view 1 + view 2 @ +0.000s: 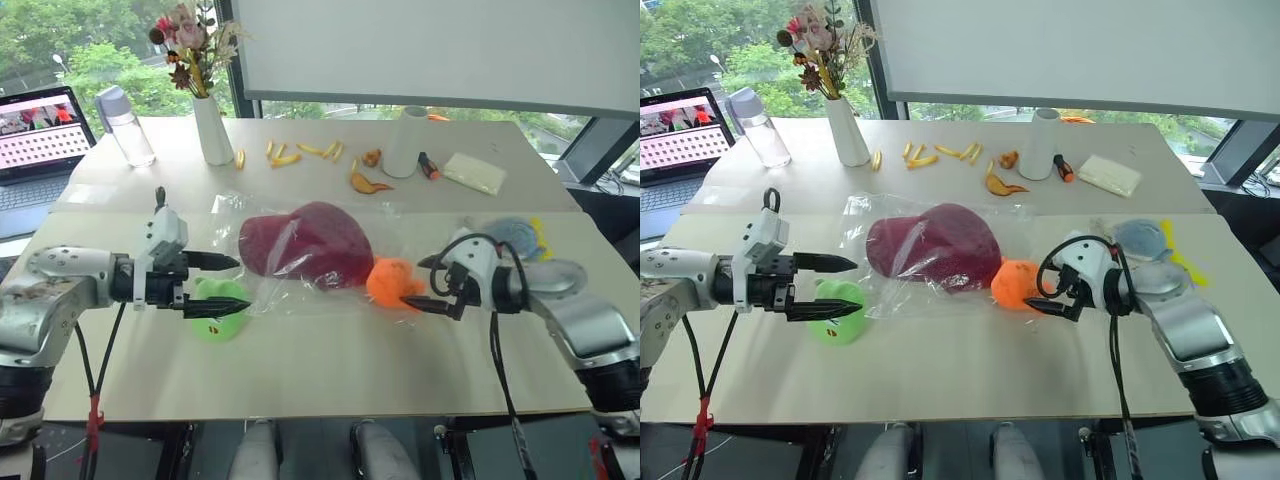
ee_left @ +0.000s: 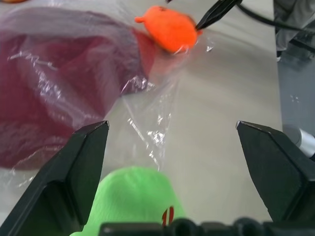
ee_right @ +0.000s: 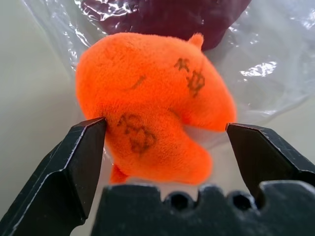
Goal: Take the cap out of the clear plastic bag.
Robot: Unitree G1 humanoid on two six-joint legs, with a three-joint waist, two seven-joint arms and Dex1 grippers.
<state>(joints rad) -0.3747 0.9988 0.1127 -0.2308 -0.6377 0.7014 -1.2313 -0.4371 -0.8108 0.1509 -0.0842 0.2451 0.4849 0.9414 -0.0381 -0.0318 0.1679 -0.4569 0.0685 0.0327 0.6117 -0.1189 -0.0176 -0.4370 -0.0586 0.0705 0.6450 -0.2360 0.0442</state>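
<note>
- Nearest you, the table (image 1: 330, 380) runs wide and pale under everything, its front strip bare.
- Your bag (image 1: 300, 285) lies crinkled at the middle of it, between the two arms.
- Your cap (image 1: 305, 243) sits inside the bag, dark red and dome up, toward the bag's far side.
- Your left gripper (image 1: 228, 284) hangs just left of the bag, pointing across at it with its jaws spread wide and nothing between them; you see its lower finger over the green toy (image 1: 218, 310).
- Your right gripper (image 1: 425, 283) reaches in from the other side, jaws wide apart, with the orange toy (image 1: 392, 282) sitting between the fingers in the right wrist view. You cannot tell whether a finger touches the plush.
- That orange toy rests against the bag's right edge, on top of the film.
- That green toy lies at the bag's near left corner.
- Further back you have a laptop (image 1: 35, 140), a vase (image 1: 212, 128) of flowers, a bottle (image 1: 124, 124) and a white cup (image 1: 405, 142).
</note>
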